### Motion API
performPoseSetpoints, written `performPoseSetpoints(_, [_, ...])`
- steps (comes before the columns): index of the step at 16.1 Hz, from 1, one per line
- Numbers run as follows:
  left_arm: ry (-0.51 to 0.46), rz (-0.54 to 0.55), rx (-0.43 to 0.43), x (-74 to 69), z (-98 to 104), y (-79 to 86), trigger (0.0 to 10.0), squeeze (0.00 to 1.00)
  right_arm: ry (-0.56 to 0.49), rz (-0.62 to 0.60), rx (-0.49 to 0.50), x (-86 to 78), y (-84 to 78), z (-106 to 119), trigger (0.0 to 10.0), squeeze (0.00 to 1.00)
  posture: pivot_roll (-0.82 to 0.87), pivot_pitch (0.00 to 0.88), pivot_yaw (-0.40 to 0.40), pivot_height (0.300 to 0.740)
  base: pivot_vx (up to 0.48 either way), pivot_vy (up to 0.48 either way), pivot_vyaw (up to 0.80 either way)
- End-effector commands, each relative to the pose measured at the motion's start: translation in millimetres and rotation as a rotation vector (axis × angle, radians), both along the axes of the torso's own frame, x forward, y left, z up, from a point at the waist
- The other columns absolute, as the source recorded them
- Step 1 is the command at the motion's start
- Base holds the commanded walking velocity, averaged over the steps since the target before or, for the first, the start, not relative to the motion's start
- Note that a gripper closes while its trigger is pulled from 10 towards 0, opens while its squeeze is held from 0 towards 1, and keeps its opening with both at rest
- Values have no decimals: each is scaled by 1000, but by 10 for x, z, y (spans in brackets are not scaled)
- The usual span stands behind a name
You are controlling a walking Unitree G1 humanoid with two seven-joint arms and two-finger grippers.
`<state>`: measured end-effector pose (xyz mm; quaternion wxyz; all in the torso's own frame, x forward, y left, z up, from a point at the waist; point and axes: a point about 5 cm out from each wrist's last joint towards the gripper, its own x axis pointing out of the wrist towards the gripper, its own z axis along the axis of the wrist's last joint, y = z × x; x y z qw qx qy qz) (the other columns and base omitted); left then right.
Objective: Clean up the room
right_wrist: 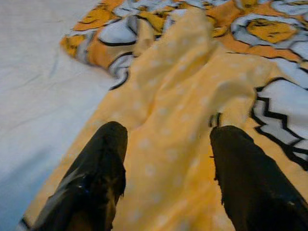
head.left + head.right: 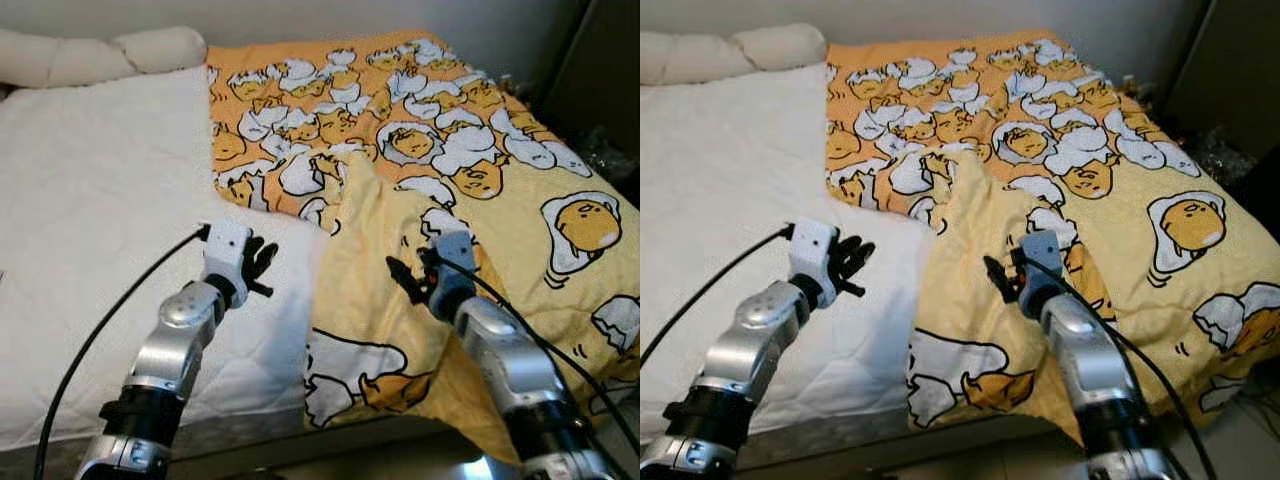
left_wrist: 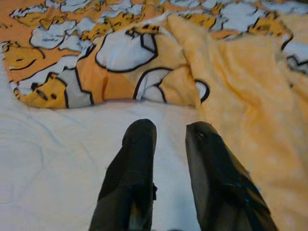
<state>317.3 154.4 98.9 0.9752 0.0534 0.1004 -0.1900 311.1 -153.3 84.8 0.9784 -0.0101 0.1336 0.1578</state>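
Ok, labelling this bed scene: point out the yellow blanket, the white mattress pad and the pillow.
yellow blanket (image 2: 520,200), left eye view, flat printed middle.
white mattress pad (image 2: 90,220), left eye view, bare quilted middle.
pillow (image 2: 100,55), left eye view, its middle.

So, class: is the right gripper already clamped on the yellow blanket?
No: the right gripper hovers open above the yellow blanket, fingers spread apart.

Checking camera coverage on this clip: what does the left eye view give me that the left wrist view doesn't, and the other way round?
Left eye view alone: both silver arms, the right gripper over the folded-back yellow blanket, the pillow at the head of the bed, and the dark furniture beside the bed.
Left wrist view alone: a close look along the left gripper, its fingers apart above the sheet with nothing between them.
Both: the white mattress sheet and the blanket's patterned edge lying on it.
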Motion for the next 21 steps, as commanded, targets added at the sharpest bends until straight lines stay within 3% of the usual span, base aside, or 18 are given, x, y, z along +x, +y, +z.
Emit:
performPoseSetpoints(1, [12, 18, 27, -22, -41, 34, 10000, 1000, -20, -32, 4, 42, -20, 31, 10000, 1000, -73, 0, 69, 740, 0, 0, 0])
performPoseSetpoints(3, [16, 73, 89, -50, -119, 134, 10000, 1000, -32, -68, 25, 94, -28, 25, 10000, 1000, -71, 0, 61, 740, 0, 0, 0])
performPoseSetpoints(5, [2, 117, 78, -48, -113, 190, 10000, 1000, -35, -72, 28, 97, -5, 12, 10000, 1000, -62, 0, 42, 740, 0, 0, 0])
performPoseSetpoints(9, [1, 93, 94, -114, -139, 140, 10000, 1000, -53, -60, 63, 86, 116, 47, 10000, 1000, -35, 0, 15, 740, 0, 0, 0])
performPoseSetpoints(14, [-22, 136, 112, -88, -56, 277, 10000, 1000, -37, -94, 62, 35, 116, -45, 10000, 1000, -16, 0, 24, 740, 0, 321, 0])
performPoseSetpoints(21, [-12, 119, 126, -61, -38, 274, 10000, 1000, -40, -118, 70, -20, 109, -70, 10000, 1000, -30, 0, 59, 740, 0, 338, 0])
